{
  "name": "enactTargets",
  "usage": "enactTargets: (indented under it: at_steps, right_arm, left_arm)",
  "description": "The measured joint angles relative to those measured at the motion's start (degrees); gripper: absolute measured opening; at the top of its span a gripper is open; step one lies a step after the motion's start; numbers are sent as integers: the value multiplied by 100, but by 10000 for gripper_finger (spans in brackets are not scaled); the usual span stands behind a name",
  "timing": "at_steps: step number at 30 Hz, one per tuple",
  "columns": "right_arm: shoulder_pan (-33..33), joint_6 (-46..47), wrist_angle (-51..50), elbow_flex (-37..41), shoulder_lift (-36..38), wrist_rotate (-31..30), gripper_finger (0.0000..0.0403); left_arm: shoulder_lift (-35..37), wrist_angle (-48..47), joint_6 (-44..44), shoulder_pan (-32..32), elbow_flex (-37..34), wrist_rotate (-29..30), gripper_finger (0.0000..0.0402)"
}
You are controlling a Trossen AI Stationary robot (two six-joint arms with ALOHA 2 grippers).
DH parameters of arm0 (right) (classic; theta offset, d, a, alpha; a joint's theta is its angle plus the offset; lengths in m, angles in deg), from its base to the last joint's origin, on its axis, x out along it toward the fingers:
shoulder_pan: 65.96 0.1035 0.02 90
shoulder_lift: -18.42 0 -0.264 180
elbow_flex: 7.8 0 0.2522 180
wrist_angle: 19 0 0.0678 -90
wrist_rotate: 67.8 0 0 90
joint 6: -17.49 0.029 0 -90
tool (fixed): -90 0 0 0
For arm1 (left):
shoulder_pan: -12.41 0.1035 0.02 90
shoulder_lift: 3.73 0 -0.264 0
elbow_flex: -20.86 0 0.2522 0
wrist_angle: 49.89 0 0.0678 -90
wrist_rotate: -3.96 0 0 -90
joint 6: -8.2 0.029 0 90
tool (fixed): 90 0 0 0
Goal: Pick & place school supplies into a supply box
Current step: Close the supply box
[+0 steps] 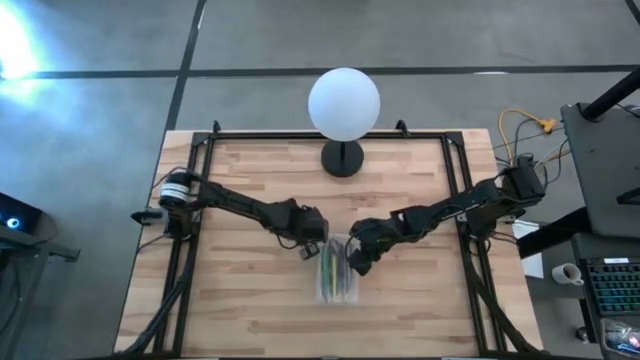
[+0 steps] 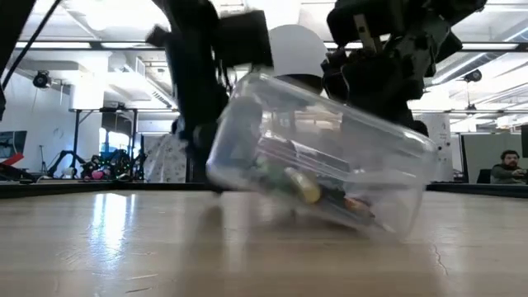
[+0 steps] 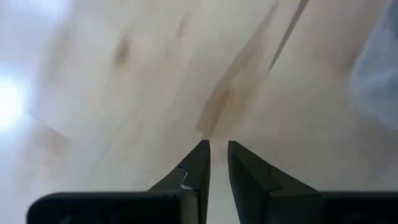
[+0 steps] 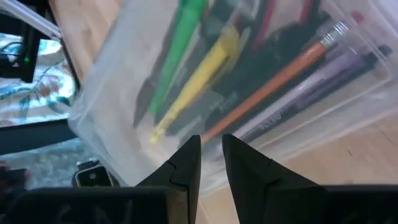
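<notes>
The clear supply box (image 1: 336,270) lies at the table's middle. The low view shows the supply box (image 2: 322,157) tilted, its left side raised. Inside it are a green marker (image 4: 180,43), a yellow pen (image 4: 200,73), an orange pencil (image 4: 280,76) and dark pens (image 4: 311,87). My right gripper (image 4: 211,140) is at the box's right side, shut on its clear wall. My left gripper (image 3: 217,144) hovers just left of the box's far end (image 1: 312,248), pointing down at bare wood. Its fingers are almost together with nothing between them. My right gripper pinches the supply box's clear side wall (image 4: 146,152) at the rim between its two fingers. It comes slanting down from the table's right. The box is tipped about its long axis, left side up. The low view blurs whether its lower edge (image 2: 388,231) rests on the table.
A white globe lamp (image 1: 344,100) on a black base (image 1: 343,158) stands at the table's far middle. Black frame rails (image 1: 200,190) run along the left and right edges. Bare wood lies near the front edge and to both sides of the box.
</notes>
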Motion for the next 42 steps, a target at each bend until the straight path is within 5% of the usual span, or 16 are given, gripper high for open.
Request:
enactTargets:
  at_steps: [9,17,30,37,42]
  right_arm:
    - [-17,17,-164,-251,185,-376,68]
    - [-26,3,-291,-702,222,-683,68]
    - [-26,-218,-554,-1695,-1546,-174,68]
    - [-28,-373,-759,-1662,-1460,-227,68]
    - [-59,-494,-798,-1646,-1381,-295,68]
  left_arm:
    - [856,-175,-356,-41,-485,222,40]
    - [898,1989,-1477,-454,-1426,-296,40]
    - [748,2138,-1778,-780,-1525,-471,40]
    - [888,2615,-2224,-1229,-1509,-653,40]
    - [890,4048,-2679,-1433,-1755,-578,40]
